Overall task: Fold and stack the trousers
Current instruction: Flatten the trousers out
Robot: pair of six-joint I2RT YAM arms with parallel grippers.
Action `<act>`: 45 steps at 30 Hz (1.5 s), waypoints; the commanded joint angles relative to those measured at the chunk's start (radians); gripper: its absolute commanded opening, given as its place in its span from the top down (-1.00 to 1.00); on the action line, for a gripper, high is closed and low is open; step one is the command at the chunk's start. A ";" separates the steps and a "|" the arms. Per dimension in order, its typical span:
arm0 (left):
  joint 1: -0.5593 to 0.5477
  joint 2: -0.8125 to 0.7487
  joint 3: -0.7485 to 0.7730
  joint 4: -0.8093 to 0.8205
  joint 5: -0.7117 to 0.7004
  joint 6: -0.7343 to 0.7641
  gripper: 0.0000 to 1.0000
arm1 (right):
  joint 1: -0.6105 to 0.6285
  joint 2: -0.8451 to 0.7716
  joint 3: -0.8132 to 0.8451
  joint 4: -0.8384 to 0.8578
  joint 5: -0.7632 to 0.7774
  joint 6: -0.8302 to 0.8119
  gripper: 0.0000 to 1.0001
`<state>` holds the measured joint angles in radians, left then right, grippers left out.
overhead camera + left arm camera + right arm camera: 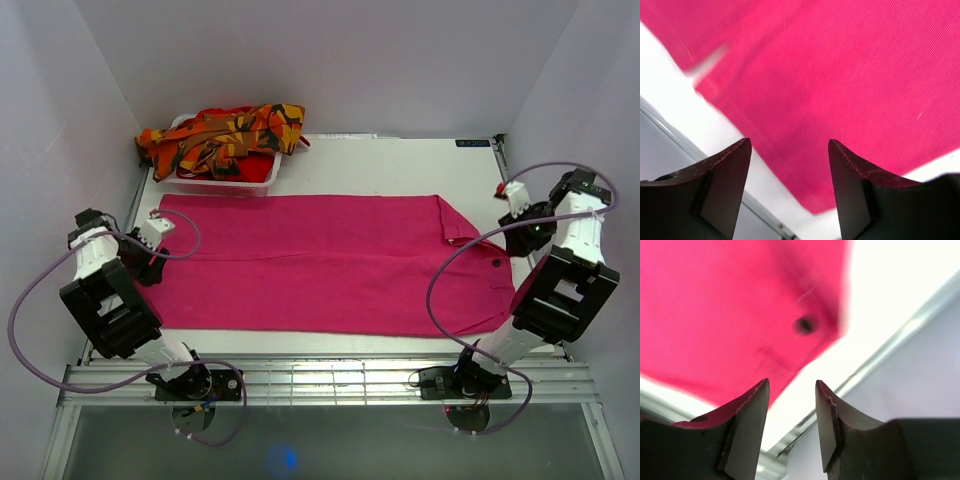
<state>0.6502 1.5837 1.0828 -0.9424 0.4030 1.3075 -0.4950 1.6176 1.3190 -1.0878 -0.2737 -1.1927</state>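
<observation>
The magenta-pink trousers lie flat and lengthwise across the table, waist end to the right, with a dark button near that end. The orange camouflage trousers are heaped in the white basket at the back left. My left gripper hovers at the pink trousers' left end. In its wrist view, my left gripper is open with nothing between the fingers and pink cloth beyond. My right gripper is just off the waist end. My right gripper is open and empty.
The table's white surface shows behind the pink trousers. A metal rail runs along the near edge by the arm bases. Grey walls close in the left, back and right sides.
</observation>
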 commanded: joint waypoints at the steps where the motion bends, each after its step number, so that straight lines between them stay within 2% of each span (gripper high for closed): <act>1: -0.108 -0.121 -0.004 0.049 0.140 -0.137 -0.49 | 0.006 0.047 0.170 0.051 -0.177 0.218 0.03; 4: -0.222 -0.145 -0.041 0.157 0.169 -0.302 -0.50 | 0.071 0.076 0.198 0.141 -0.150 0.312 0.04; 6: -0.251 -0.136 -0.063 0.198 0.177 -0.416 -0.52 | 0.145 0.061 0.160 0.245 -0.096 0.346 0.03; 8: -0.265 -0.096 -0.067 0.253 0.181 -0.482 -0.52 | 0.206 0.041 0.071 0.326 -0.049 0.357 -0.05; 9: -0.265 -0.081 -0.069 0.267 0.183 -0.534 -0.52 | 0.267 0.025 0.042 0.368 0.003 0.370 -0.19; 12: -0.267 -0.028 -0.064 0.310 0.180 -0.588 -0.52 | 0.370 0.028 -0.024 0.465 0.073 0.425 -0.52; 14: -0.267 -0.016 -0.075 0.342 0.175 -0.620 -0.53 | 0.410 0.044 -0.035 0.496 0.100 0.462 -0.57; 16: -0.267 0.004 -0.080 0.359 0.168 -0.637 -0.53 | 0.458 0.070 -0.058 0.519 0.137 0.508 -0.85; 18: -0.267 0.015 -0.087 0.384 0.158 -0.662 -0.53 | 0.493 0.094 -0.067 0.548 0.162 0.542 -0.89; 22: -0.267 0.041 -0.090 0.413 0.148 -0.683 -0.53 | 0.553 0.142 -0.095 0.623 0.327 0.567 -0.87; 23: -0.267 0.045 -0.089 0.424 0.142 -0.689 -0.53 | 0.556 0.169 -0.092 0.640 0.353 0.567 -0.84; 26: -0.267 0.064 -0.075 0.436 0.131 -0.697 -0.53 | 0.559 0.229 -0.076 0.644 0.427 0.544 -0.50; 27: -0.267 0.071 -0.060 0.439 0.122 -0.703 -0.53 | 0.558 0.238 -0.073 0.643 0.450 0.524 -0.25; 29: -0.267 0.093 -0.047 0.453 0.105 -0.709 -0.52 | 0.556 0.245 -0.078 0.657 0.468 0.503 0.02; 30: -0.267 0.104 -0.035 0.459 0.083 -0.712 -0.50 | 0.556 0.243 -0.078 0.663 0.481 0.477 0.25; 31: -0.267 0.114 -0.028 0.462 0.071 -0.711 -0.48 | 0.555 0.239 -0.076 0.664 0.487 0.466 0.34; 32: -0.265 0.145 -0.020 0.465 0.057 -0.709 -0.44 | 0.553 0.226 -0.067 0.663 0.491 0.452 0.42; 33: -0.267 0.162 -0.012 0.467 0.045 -0.703 -0.39 | 0.549 0.220 -0.063 0.663 0.499 0.420 0.60; 34: -0.267 0.182 0.000 0.467 0.021 -0.689 -0.24 | 0.546 0.212 -0.057 0.666 0.505 0.401 0.70; 35: -0.267 0.200 0.003 0.467 0.008 -0.683 -0.18 | 0.543 0.205 -0.049 0.669 0.516 0.383 0.81; 36: -0.267 0.234 0.005 0.467 -0.004 -0.679 -0.09 | 0.532 0.202 -0.026 0.671 0.528 0.345 0.84; 37: -0.267 0.249 0.003 0.467 -0.021 -0.674 0.10 | 0.524 0.203 -0.015 0.671 0.530 0.326 0.85; 41: -0.267 0.271 -0.039 0.439 -0.027 -0.666 0.45 | 0.472 0.232 0.058 0.671 0.544 0.237 0.85; 45: -0.267 0.216 -0.115 0.421 -0.001 -0.663 0.64 | 0.412 0.294 0.132 0.683 0.544 0.130 0.84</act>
<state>0.3851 1.7866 1.0607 -0.4328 0.4286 0.6331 -0.0345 1.8736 1.3811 -0.4480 0.2344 -0.9466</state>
